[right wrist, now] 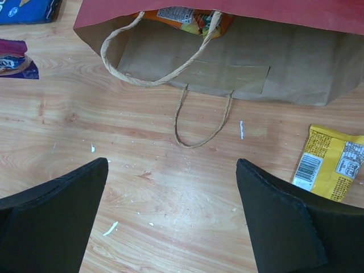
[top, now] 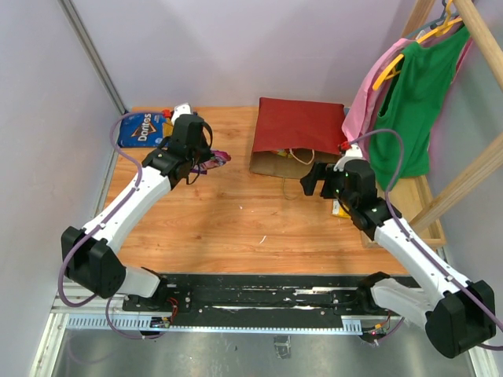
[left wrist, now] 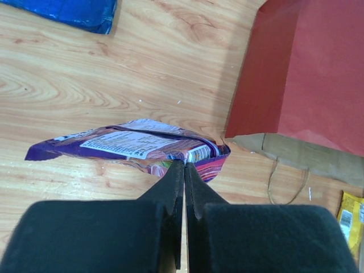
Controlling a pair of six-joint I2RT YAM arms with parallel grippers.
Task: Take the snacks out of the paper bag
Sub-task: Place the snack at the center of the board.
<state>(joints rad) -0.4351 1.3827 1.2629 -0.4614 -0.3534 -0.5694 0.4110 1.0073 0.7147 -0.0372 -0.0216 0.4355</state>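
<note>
While your left fingers [left wrist: 173, 187] sit pressed together at the purple packet [left wrist: 131, 145], send the wide-apart right fingers [right wrist: 68, 205] straight ahead, clearing the loop handles [right wrist: 202, 128], to the orange packet [right wrist: 182, 20] inside the paper bag [right wrist: 296, 68].

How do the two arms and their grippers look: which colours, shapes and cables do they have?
Both the left arm and the right arm have white links joined by bulky black joints. A thin purple cable loops along each. The left gripper and right gripper each have two matte black wedge-shaped fingers. I see no markings.
</note>
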